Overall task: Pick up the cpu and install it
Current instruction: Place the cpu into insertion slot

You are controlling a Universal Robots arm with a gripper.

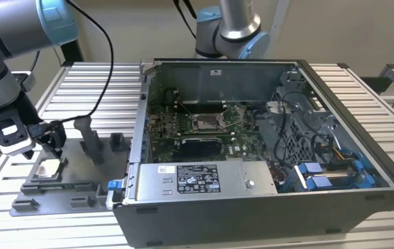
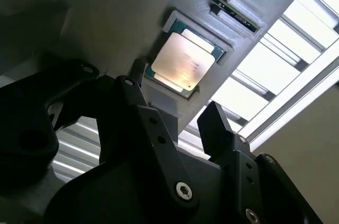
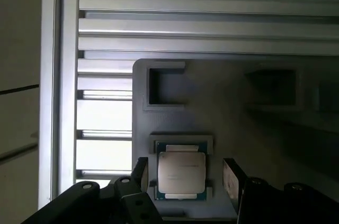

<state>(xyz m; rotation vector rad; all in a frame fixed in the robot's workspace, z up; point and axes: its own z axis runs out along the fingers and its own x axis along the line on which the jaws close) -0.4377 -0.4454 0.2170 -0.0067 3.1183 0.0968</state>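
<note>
I see my gripper (image 1: 43,153) spread wide, black fingers flanking the flat square silvery cpu (image 3: 181,176) in a matte grey plastic tray (image 1: 93,179), exterior view's lower left.

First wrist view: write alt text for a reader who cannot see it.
The cpu lies flat in a recess of a grey fixture, framed by the open pincer, which does not touch it. A slatted table lies beyond.

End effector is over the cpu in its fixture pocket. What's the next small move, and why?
Probably ease straight down a little. The open end effector straddles the cpu, which lies flat in its grey fixture pocket, yet the second wrist view suggests it sits above the chip.
</note>
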